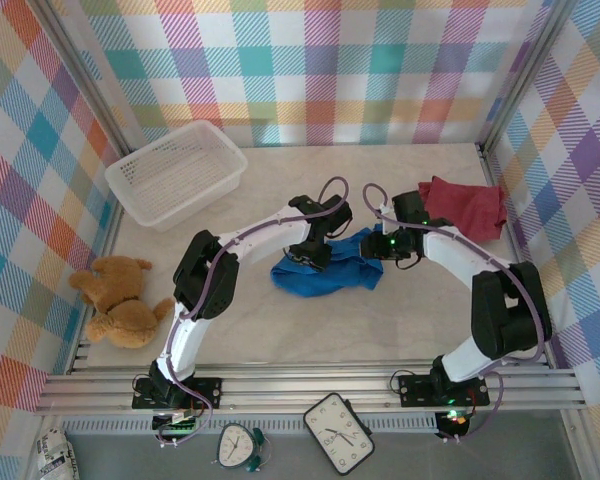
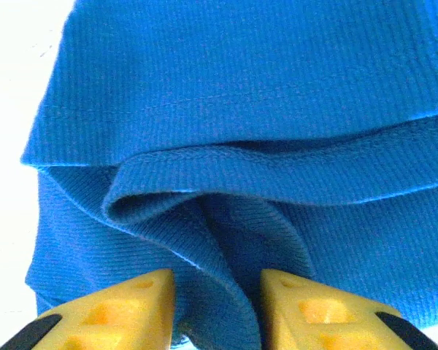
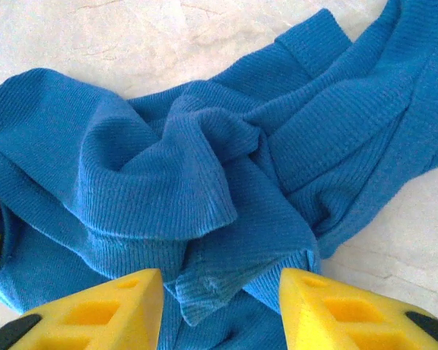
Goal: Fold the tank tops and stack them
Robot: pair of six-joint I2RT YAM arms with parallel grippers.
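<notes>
The worktop point(image 1: 380, 330) carries no folded garment and no stack, so the task looks to be at its start.

The blue tank top point(image 1: 325, 272) lies crumpled in the middle of the top view, bunched into ridges and overlapping layers rather than spread flat. It will need opening out before any fold can be made. The dark red cloth point(image 1: 467, 208) sits in a loose heap at the upper right, apart from the blue one and untouched. Whether it is one top or two lying together cannot be told.

Both arms reach in over the blue top from either side. In the left wrist view, the left hand point(image 2: 215, 281) has its fingers on either side of a raised fold of blue cloth. The fold fills the gap between them, but they do not pinch it yet. In the right wrist view, the right hand point(image 3: 220, 281) hangs low over the rumpled cloth with its fingers apart and nothing gripped.

Flattening, folding and stacking all remain.
</notes>
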